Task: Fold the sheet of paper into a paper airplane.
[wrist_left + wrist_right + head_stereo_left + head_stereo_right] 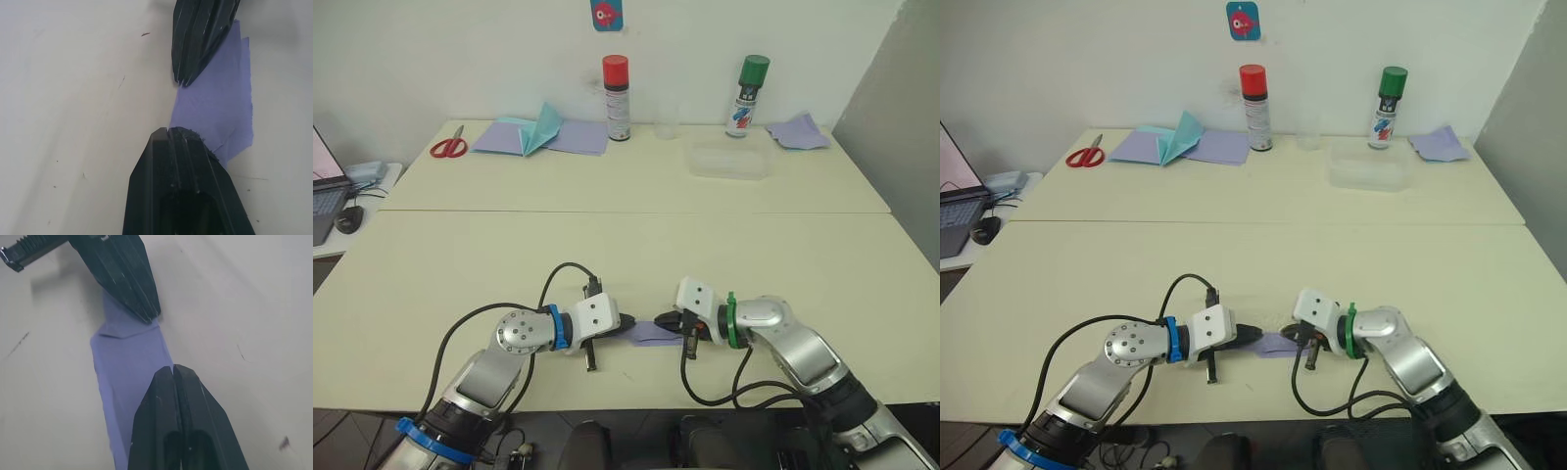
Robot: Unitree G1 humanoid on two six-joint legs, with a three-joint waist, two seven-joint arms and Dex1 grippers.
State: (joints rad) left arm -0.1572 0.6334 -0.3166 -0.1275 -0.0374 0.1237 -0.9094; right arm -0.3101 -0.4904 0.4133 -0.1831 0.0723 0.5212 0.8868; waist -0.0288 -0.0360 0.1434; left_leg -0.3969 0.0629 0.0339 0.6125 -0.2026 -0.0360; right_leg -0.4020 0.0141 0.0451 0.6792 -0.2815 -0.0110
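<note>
lavender paper, the sheet of paper, is lying flat as a narrow folded strip on the cream desk near its front edge, between the two arms. the left tool is pressing down on one end with its black fingers closed together, and the right tool is doing the same at the other end, tips facing each other, neither one gripping the paper. folding is looking partway done. thin paper could be slipping or tearing if either tip is dragging sideways, skewing the crease.
</note>
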